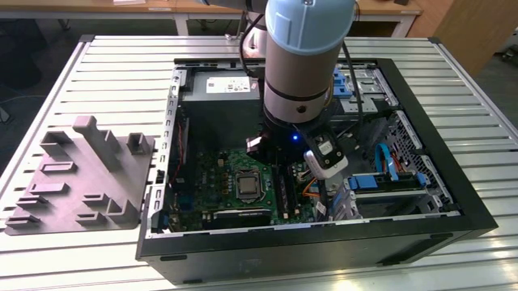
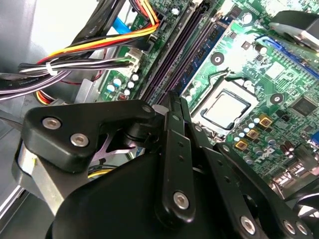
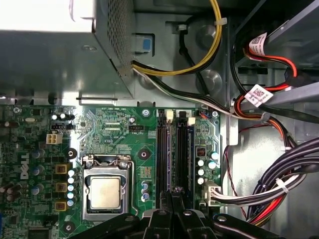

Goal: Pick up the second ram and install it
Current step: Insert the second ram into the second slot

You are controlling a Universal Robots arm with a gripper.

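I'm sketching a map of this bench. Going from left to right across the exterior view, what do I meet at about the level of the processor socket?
grey parts holder → processor socket → black memory slots → blue cable → computer case's far side wall

Motherboard (image 3: 119,124) glossy green laminate; end effector (image 2: 175,99) matt black plastic; table (image 1: 113,85) ribbed pale metal.
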